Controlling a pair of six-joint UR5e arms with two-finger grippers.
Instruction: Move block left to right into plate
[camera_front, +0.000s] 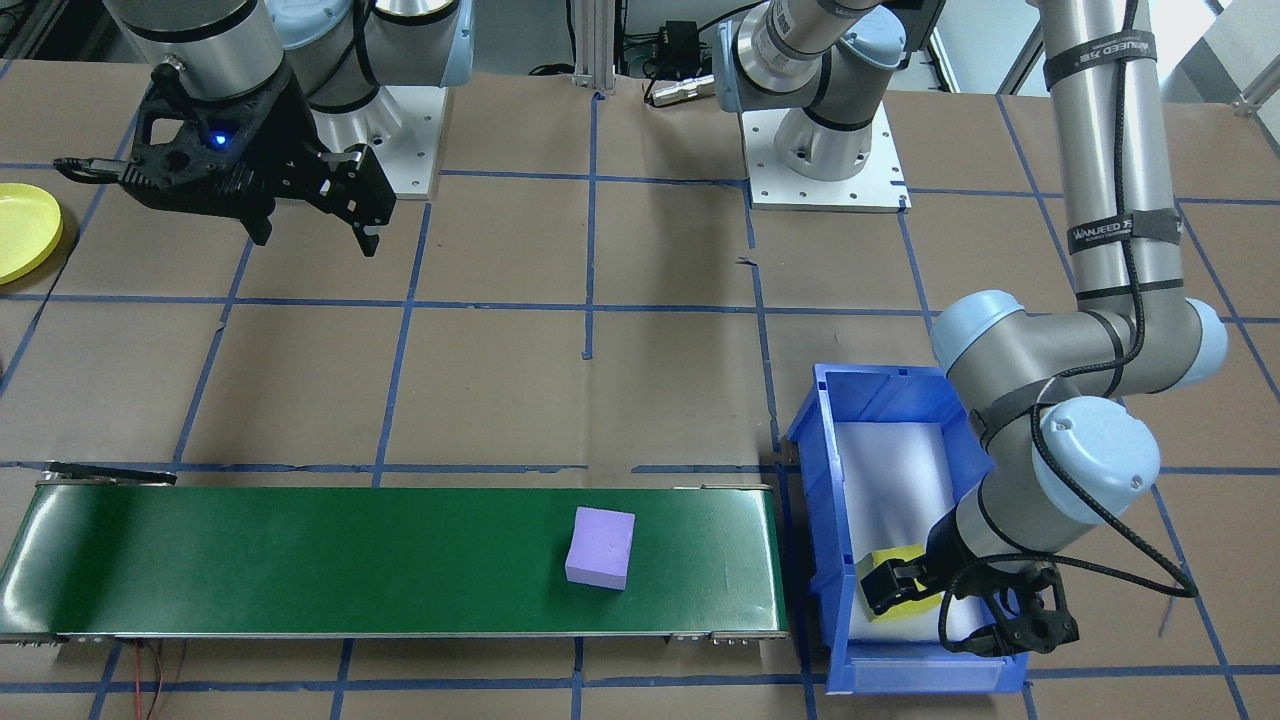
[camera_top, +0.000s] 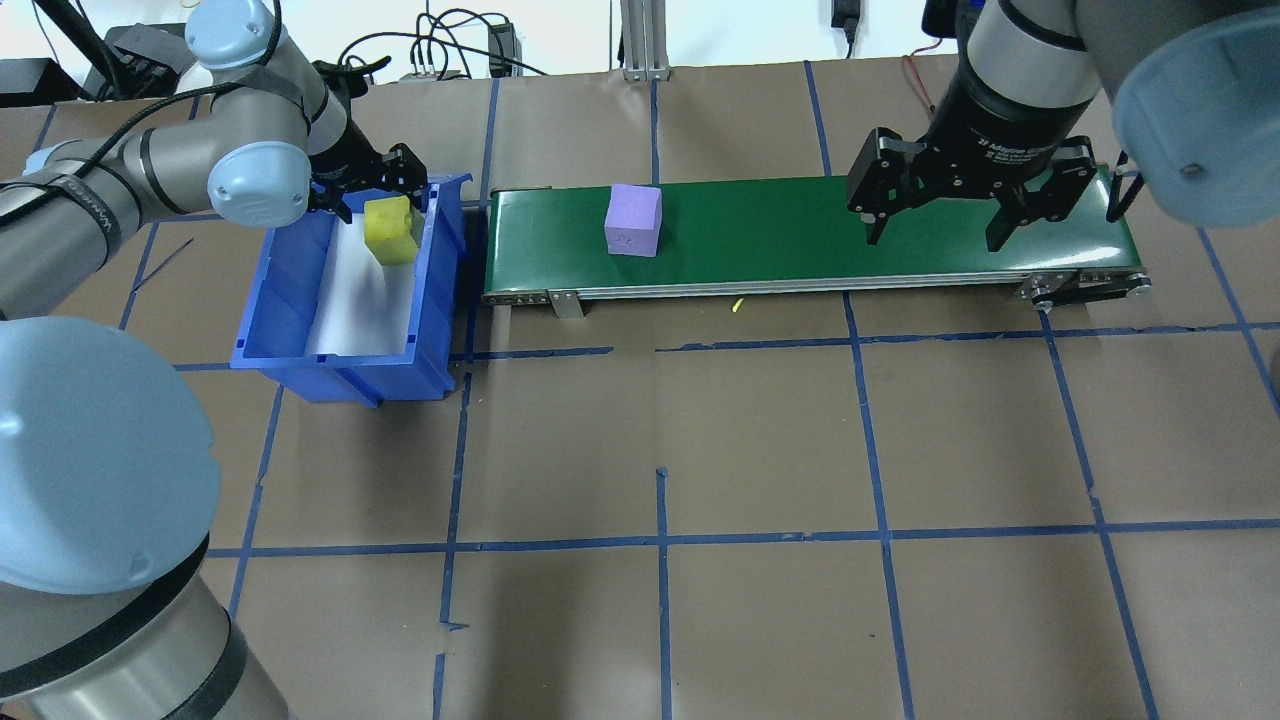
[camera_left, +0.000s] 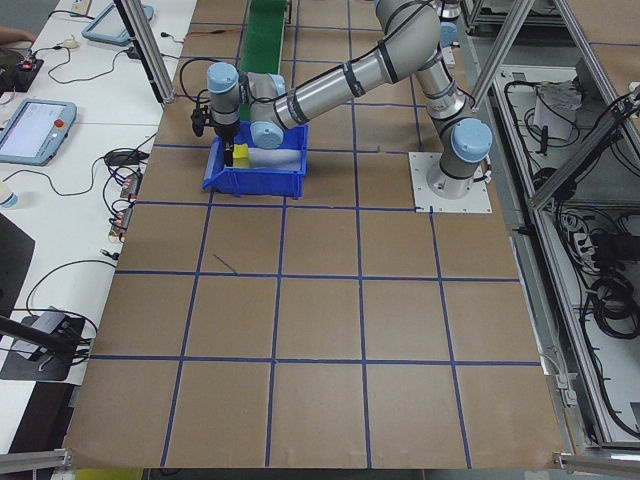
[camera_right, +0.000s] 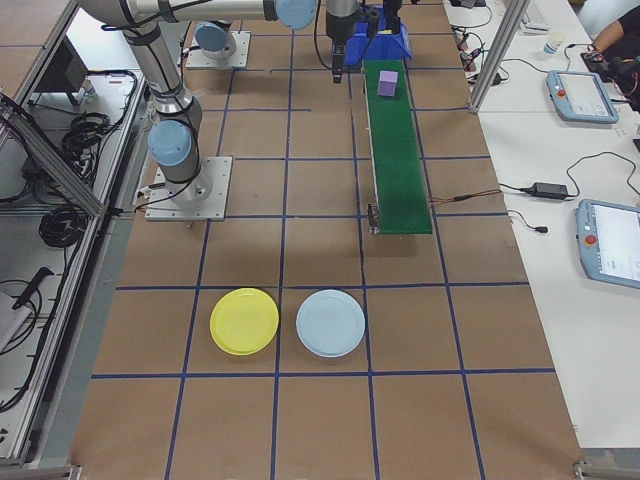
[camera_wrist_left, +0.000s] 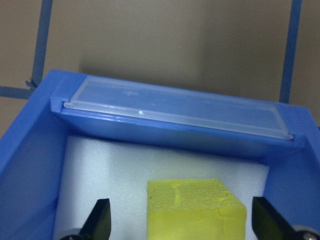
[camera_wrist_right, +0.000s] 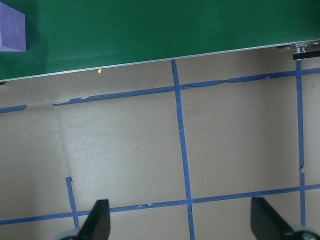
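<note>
Left end effector (camera_wrist_left: 177, 220): down inside the blue bin (camera_top: 290, 300), fingers (camera_wrist_left: 99, 220) spread wide on either side of the yellow block (camera_wrist_left: 195, 210), not visibly touching it.
Yellow block: sits on the white foam lining at the bin's far end from the robot, near the bin's clear label strip (camera_wrist_left: 175, 107).
Blue bin: stands on the worktop (camera_top: 760, 450) just beside the left end of the green conveyor (camera_top: 800, 225).
Purple block (camera_top: 633, 220): rests on the conveyor belt, toward the end nearer the bin, untouched by either arm.
Right end effector (camera_top: 935, 235): spread wide, holding nothing, hanging above the worktop near the conveyor's other end; its wrist view looks down on brown paper, blue tape lines and the belt's edge.
Yellow plate (camera_right: 244, 321): lies on the worktop past the conveyor's right end, well apart from both blocks, with nothing on it.
Pale blue plate (camera_right: 331, 323): just beside the yellow plate.
</note>
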